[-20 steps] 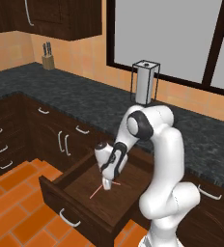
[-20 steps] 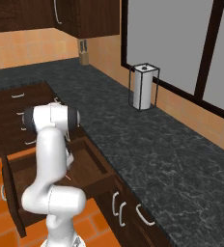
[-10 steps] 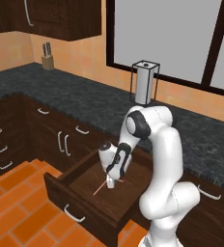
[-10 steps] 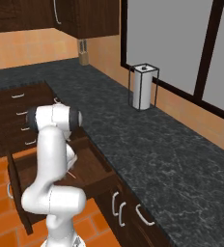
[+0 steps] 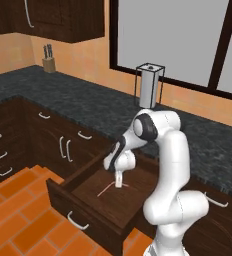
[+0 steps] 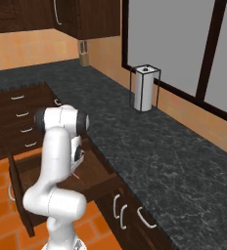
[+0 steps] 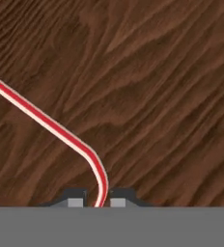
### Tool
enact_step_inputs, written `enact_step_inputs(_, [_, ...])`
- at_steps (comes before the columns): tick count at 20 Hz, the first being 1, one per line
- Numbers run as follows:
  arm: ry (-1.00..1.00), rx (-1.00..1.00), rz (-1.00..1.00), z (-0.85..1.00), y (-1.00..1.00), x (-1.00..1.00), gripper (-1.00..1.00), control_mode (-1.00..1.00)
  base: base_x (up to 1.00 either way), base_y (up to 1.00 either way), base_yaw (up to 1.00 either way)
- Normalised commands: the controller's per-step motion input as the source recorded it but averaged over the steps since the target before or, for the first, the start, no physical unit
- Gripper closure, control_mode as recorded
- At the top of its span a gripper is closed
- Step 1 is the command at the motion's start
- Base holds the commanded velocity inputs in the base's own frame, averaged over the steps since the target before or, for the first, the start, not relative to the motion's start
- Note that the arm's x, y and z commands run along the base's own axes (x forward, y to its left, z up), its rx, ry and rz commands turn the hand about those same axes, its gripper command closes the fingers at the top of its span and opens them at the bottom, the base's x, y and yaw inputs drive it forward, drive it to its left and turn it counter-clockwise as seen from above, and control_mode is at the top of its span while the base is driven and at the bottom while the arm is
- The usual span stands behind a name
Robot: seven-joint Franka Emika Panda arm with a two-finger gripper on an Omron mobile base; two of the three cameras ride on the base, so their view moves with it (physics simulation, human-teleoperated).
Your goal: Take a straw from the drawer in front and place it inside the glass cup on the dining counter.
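The drawer [image 5: 77,206] stands pulled open below the black counter, and my arm reaches down into it. My gripper [image 5: 118,184] stands upright with its tips on the drawer floor. The straw [image 5: 107,189] lies flat on the wood and runs left from the tips. In the hand view the red and white straw [image 7: 51,126] curves down into the narrow gap between my fingertips [image 7: 75,200]. The gripper [image 7: 95,201] is shut on the straw's bent end. In the right base view the open drawer [image 6: 20,193] sits behind my arm. The glass cup and the dining counter are out of view.
A black speckled counter [image 5: 83,106] runs along the wall above the drawer, with a paper towel holder [image 5: 149,86] and a knife block [image 5: 48,58] on it. Dark cabinet doors [image 5: 63,145] flank the drawer on the left. Orange tiles [image 5: 23,220] cover the floor.
My gripper has moved a little toward the back of the drawer and its jaws have gone from wide open to shut on the straw.
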Motion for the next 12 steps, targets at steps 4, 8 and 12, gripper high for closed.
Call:
enact_step_inputs(4, [0.06,0.05,0.1,-1.0,0.13,-0.97,1.0,-1.0,0.0,0.0,0.0])
enact_step_inputs(8, [-0.12,0.01,0.07,-0.46,0.44,-1.0,1.0,-1.0,0.0,0.0,0.0])
enact_step_inputs(12, [-0.42,0.14,0.0,0.9,0.54,-0.95,1.0,-1.0,0.0,0.0,0.0])
